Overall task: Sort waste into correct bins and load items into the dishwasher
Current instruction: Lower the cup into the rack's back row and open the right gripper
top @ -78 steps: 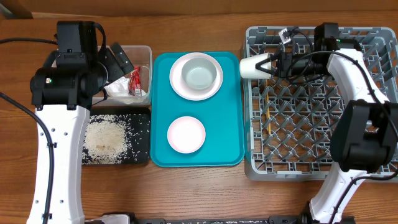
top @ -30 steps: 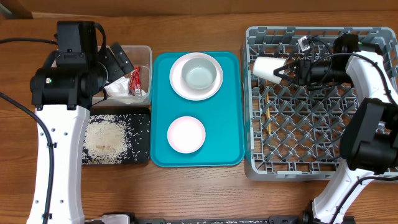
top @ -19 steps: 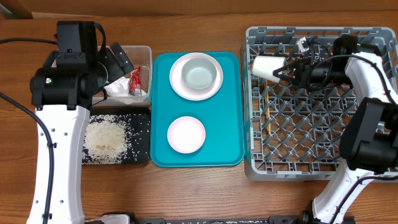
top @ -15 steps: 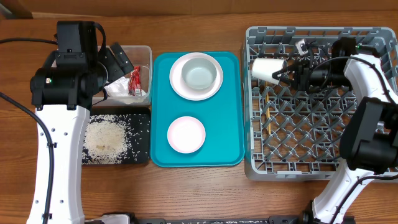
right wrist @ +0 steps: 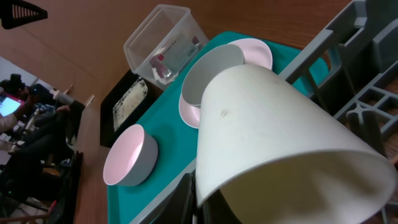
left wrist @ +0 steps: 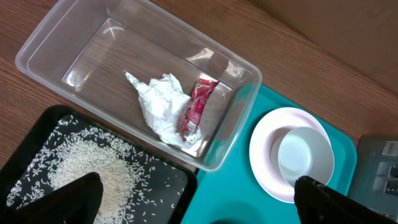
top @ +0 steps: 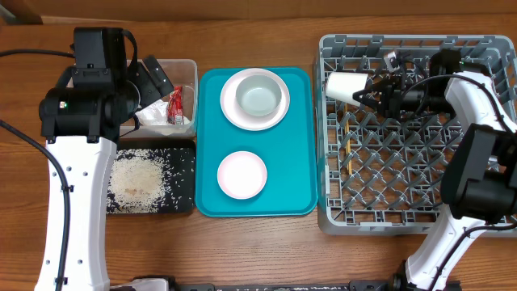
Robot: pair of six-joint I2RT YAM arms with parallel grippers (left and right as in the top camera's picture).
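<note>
2 arms: 1 holding, 1 empty-handed.
The right arm reaches leftward from the far right, and the right gripper [top: 367, 91] is apparently clamped on a small white cup [top: 342, 86], with its fingers mostly hidden in the wrist view. The left arm stands bent at far left, and the left gripper [left wrist: 196, 198] has its 2 fingers [left wrist: 78, 194] spread wide.

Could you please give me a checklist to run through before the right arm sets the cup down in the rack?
1. Grip: the right pincer is shut on the cup: ok.
2. Cup above the rack, not the teal tray: ok.
3. Cup turned mouth down: not ok, it lies on its side.
4. Rack under the cup holds no other dish: ok.
5. Left pincer out of the way, open above the tub: ok.
6. How far the fingers reach into the cup: cannot tell, the cup hides them.
</note>
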